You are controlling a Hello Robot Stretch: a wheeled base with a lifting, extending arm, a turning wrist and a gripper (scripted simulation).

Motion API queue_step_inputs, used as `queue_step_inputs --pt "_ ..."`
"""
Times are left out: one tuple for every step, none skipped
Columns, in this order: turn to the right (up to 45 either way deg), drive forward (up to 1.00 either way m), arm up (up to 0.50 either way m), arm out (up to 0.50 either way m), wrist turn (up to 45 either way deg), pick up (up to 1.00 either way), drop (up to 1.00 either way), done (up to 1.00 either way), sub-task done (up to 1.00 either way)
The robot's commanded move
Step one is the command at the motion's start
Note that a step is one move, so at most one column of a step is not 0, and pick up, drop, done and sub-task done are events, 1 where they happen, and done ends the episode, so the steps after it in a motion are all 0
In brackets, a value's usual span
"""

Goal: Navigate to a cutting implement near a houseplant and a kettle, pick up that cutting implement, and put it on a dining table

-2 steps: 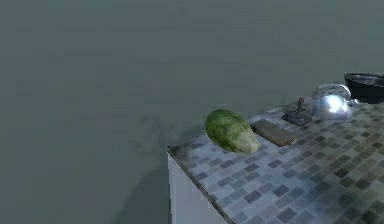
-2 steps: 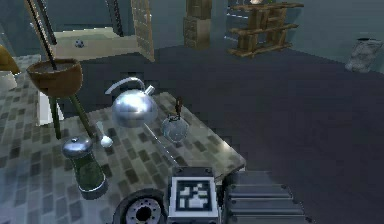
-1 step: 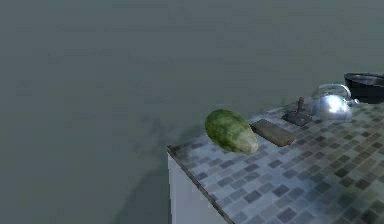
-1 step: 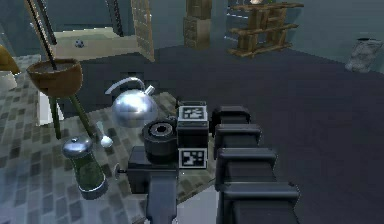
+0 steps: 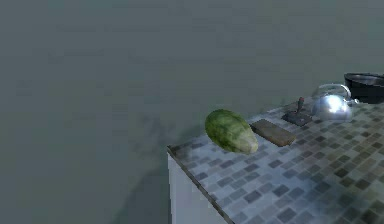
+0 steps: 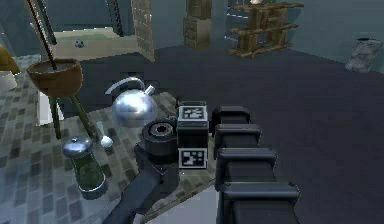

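A shiny silver kettle [image 6: 133, 103] stands on the tiled countertop [image 6: 30, 170], left of the arm's white marker squares. Further left, a brown bowl-shaped pot [image 6: 55, 75] carries thin plant stems. The gripper [image 6: 135, 205] hangs from its dark body down toward the arm side view's bottom edge, over the counter. I cannot tell whether it holds anything. In the forward view the kettle [image 5: 332, 103] stands at the right on the countertop [image 5: 300, 185]. A small dark upright object [image 5: 298, 113] and a flat brown piece [image 5: 272, 131] lie left of it.
A lumpy green thing [image 5: 232, 131] lies near the counter's corner, and a dark pan [image 5: 365, 85] sits at the far right. A grey-capped bottle [image 6: 85, 165] and a small white object [image 6: 106, 142] stand by the gripper. Across the dark floor stand a wooden shelf [image 6: 262, 25] and a box [image 6: 197, 20].
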Motion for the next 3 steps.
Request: queue_step_inputs --pt "0.0 0.0 0.0 0.0 45.0 0.0 0.0 0.0 0.0" --pt "0.0 0.0 0.0 0.0 45.0 0.0 0.0 0.0 0.0" --pt "0.0 0.0 0.0 0.0 45.0 0.0 0.0 0.0 0.0"
